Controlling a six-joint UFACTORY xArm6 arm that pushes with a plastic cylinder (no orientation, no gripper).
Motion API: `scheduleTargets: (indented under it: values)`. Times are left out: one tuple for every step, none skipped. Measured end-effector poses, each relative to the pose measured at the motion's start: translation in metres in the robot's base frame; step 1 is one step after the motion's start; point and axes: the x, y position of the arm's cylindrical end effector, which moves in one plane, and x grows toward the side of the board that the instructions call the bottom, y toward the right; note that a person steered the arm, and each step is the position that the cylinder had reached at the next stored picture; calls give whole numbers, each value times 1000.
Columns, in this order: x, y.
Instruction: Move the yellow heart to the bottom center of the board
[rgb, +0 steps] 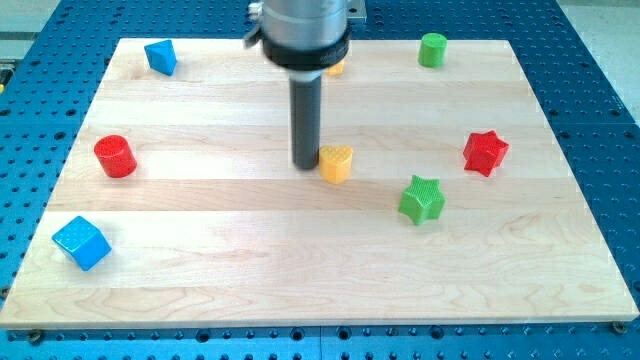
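Observation:
The yellow heart (336, 162) lies near the middle of the wooden board (320, 270). My tip (306, 164) stands right beside the heart's left edge, touching or almost touching it. The dark rod rises from there to the arm's grey housing at the view's top, which hides part of a second yellow block (337, 69) behind it.
A red cylinder (115, 156) sits at the left, a blue cube (81, 243) at the bottom left, a blue block (161, 56) at the top left. A green cylinder (432, 49) is at the top right, a red star (485, 152) at the right, a green star (421, 199) right of and below the heart.

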Motion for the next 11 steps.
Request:
scheduleTargets:
  values:
    - [45,-7]
    - [-17,-8]
    - [-50,-7]
    - [-49,47]
    - [-43,73]
    - [2,59]
    - [63,13]
    - [1,14]
    - [-7,-13]
    - [61,-24]
    - [76,-19]
